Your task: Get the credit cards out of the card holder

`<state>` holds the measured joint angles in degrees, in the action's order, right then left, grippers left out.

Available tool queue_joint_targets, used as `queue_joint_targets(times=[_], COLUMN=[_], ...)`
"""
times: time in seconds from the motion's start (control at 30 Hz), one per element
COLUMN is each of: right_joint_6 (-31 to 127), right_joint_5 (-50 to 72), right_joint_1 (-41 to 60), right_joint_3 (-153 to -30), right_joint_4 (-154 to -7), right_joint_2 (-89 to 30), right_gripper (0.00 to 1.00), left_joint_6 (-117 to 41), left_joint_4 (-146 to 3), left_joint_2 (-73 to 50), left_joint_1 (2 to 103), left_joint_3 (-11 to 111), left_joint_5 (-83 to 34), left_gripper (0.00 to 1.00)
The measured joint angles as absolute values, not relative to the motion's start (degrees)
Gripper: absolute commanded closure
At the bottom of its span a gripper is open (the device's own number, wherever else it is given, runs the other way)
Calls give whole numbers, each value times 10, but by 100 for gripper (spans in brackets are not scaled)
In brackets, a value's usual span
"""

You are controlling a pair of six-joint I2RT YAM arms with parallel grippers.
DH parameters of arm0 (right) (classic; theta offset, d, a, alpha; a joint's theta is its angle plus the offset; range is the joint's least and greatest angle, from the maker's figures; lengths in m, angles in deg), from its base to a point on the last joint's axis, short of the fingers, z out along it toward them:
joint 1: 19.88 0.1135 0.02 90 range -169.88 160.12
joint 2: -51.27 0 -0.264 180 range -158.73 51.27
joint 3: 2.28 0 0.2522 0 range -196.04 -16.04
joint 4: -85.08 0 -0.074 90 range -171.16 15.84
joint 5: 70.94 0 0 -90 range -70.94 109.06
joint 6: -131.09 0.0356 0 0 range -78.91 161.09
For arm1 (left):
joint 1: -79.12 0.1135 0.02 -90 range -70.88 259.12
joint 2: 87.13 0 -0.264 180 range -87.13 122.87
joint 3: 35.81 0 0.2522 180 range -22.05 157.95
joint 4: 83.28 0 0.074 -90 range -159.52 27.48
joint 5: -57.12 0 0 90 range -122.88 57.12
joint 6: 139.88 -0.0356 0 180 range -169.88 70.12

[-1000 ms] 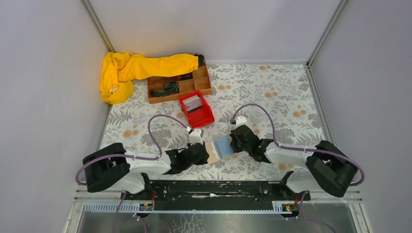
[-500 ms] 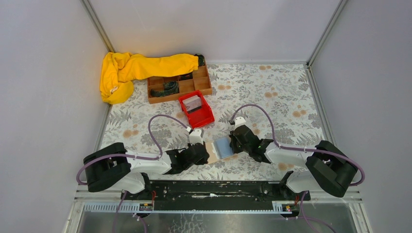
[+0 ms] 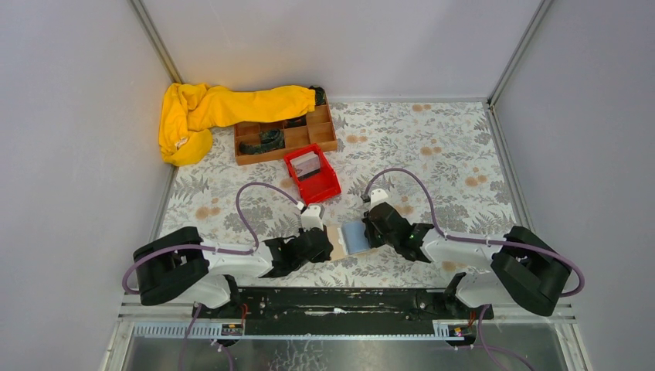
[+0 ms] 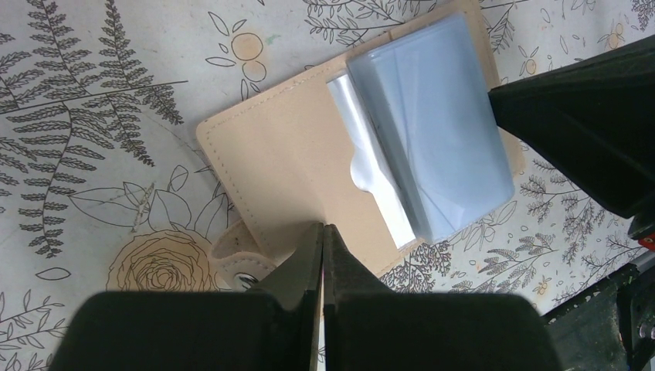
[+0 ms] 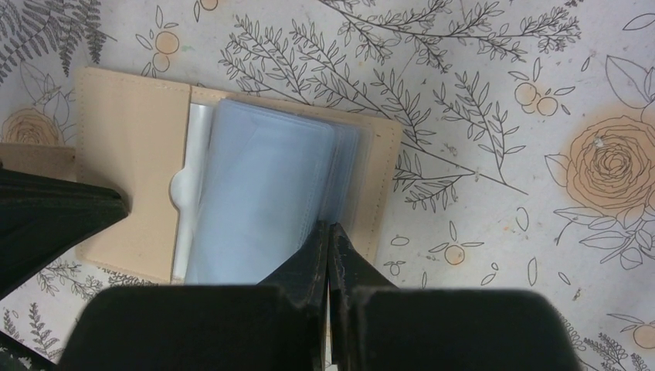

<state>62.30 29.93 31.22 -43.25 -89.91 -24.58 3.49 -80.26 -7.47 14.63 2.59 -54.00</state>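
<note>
1. You see the card holder (image 3: 349, 236) lying open at lower centre of the top view: soft tan stitched flap, glossy slate-blue sleeves.
2. Left gripper (image 4: 322, 232): clenched empty, tips at the tan flap's edge.
3. Right gripper (image 5: 329, 229): clenched, tips at the sleeves' edge.

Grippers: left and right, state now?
Left gripper: shut, tips at the card holder's tan edge.
Right gripper: shut, tips at its opposite side.

1. My left arm (image 3: 232, 263) lies low, reaching forward and inward from its base.
2. My left pincer (image 4: 322, 226) is closed, its fingers pressed flat together and its tips angled down toward the counter.
3. My right arm (image 3: 463, 247) mirrors it, stretched low toward the middle.
4. My right pincer (image 5: 330, 224) is closed too, its fingers meeting in a thin seam.
5. The two pincers face each other, near but apart.
</note>
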Motion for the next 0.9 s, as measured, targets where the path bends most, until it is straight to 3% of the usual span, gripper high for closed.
queue_joint_targets(times=[0.67,0.9], right_joint_6=[618,618], right_joint_5=[293,285], right_joint_1=[356,359], right_joint_3=[-484,-490], right_joint_4=[-857,-857], right_joint_2=[-228,-228], right_gripper=[100,100], left_joint_6=[36,35], left_joint_4=[-811,-797], left_joint_2=[-89,-129], left_joint_1=[146,146], left_joint_3=[11,3], left_joint_5=[-543,-548], left_gripper=[99,86])
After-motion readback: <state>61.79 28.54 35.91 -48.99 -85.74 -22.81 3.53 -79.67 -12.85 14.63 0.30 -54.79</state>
